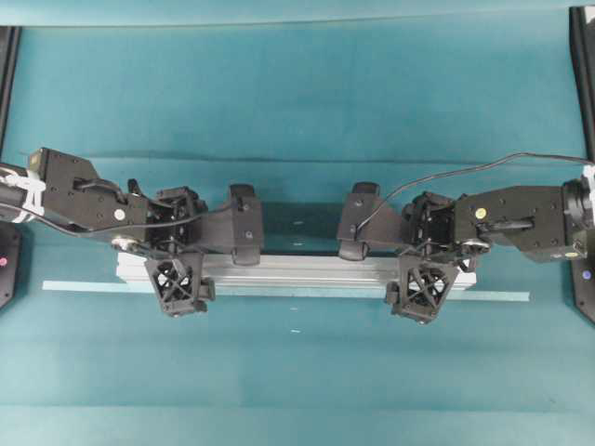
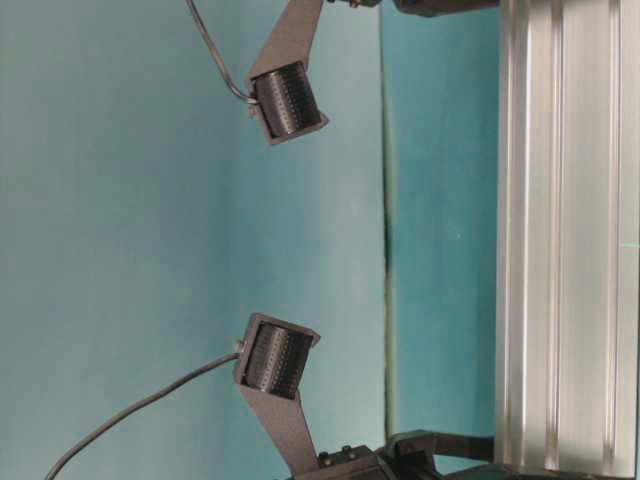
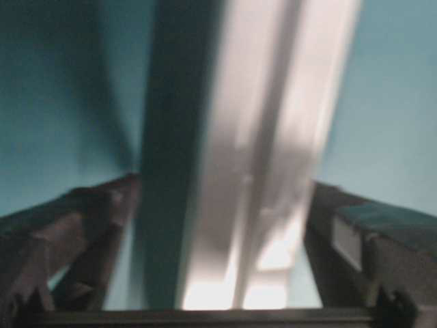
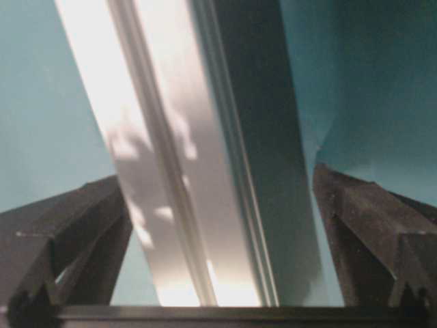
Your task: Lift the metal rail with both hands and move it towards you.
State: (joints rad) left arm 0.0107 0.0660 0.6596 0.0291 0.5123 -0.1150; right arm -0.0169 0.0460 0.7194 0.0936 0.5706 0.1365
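Wrist views first: my left claw (image 3: 218, 273) stands spread wide, dark fingers (image 3: 75, 232) off to either side of the metal rail (image 3: 259, 171), with teal gaps showing between pads and bar, so nothing is pinched. Same on my right claw (image 4: 218, 273): fingers (image 4: 362, 225) splayed, rail running up between them, clear space on both sides. Overhead, left claw (image 1: 209, 255) straddles the rail's left part and right claw (image 1: 390, 255) its right part, one jaw of each on the far side, the lattice jaw on the near side. Rail (image 1: 297, 271) lies flat and crosswise on the teal table (image 1: 297, 111), just beyond a thin pale-blue tape strip (image 1: 84, 286) that runs parallel to it and sticks out past both its ends. Table-level view is turned sideways: rail (image 2: 560, 240) along the right edge, two ribbed wrist cameras (image 2: 290, 100) standing off it. Black cables trail from both wrists.
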